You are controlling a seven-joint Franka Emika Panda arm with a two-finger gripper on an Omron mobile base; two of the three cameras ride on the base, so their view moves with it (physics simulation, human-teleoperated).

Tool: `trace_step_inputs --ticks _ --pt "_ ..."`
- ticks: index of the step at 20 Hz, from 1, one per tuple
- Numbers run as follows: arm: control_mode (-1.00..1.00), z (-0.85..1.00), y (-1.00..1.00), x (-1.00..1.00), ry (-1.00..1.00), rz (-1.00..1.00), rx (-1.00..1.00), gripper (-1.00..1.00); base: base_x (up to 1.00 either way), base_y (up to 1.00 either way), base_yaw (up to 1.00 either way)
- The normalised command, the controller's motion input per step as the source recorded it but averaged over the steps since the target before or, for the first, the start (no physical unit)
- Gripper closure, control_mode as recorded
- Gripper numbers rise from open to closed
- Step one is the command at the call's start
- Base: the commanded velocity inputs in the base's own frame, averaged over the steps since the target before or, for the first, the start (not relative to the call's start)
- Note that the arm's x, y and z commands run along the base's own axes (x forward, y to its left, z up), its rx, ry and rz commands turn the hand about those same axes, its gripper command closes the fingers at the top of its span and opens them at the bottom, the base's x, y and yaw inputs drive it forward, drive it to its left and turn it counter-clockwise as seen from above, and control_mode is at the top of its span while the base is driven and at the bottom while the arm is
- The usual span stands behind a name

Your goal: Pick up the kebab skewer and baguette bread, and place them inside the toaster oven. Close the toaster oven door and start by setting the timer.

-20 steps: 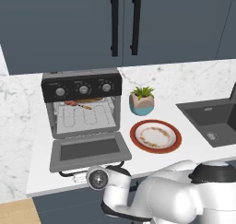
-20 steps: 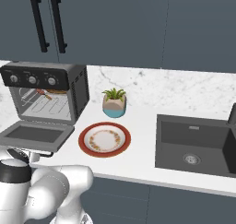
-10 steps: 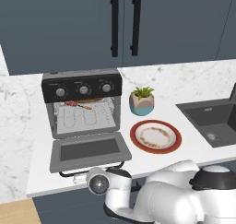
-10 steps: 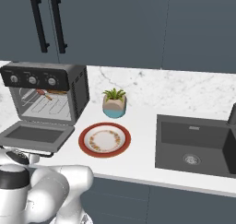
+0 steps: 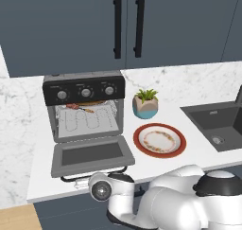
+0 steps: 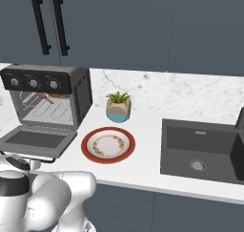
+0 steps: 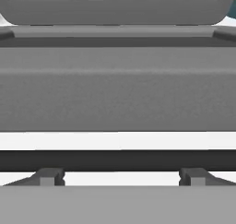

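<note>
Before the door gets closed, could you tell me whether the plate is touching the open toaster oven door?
Apart. The left base view shows bare white counter between the red-rimmed plate and the toaster oven door; the right base view agrees.

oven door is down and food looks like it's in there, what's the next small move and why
Probably lift the door shut from under its black handle. The skewer lies on the rack inside the oven, and the hand view looks over the handle at the lowered door.

No words, numbers or brand marks can be read anywhere. The toaster oven (image 5: 85,108) has three plain silver knobs on its black panel, without legible markings.
</note>
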Motion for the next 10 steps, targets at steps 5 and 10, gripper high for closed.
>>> trace_step_inputs --ticks 5,10 --pt "-1.0 0.49 -0.03 0.35 -0.01 0.0 0.04 -1.0 0.0 0.0 0.0" --pt "-1.0 0.67 -0.06 0.26 -0.02 0.0 0.04 -1.0 0.0 0.0 0.0"
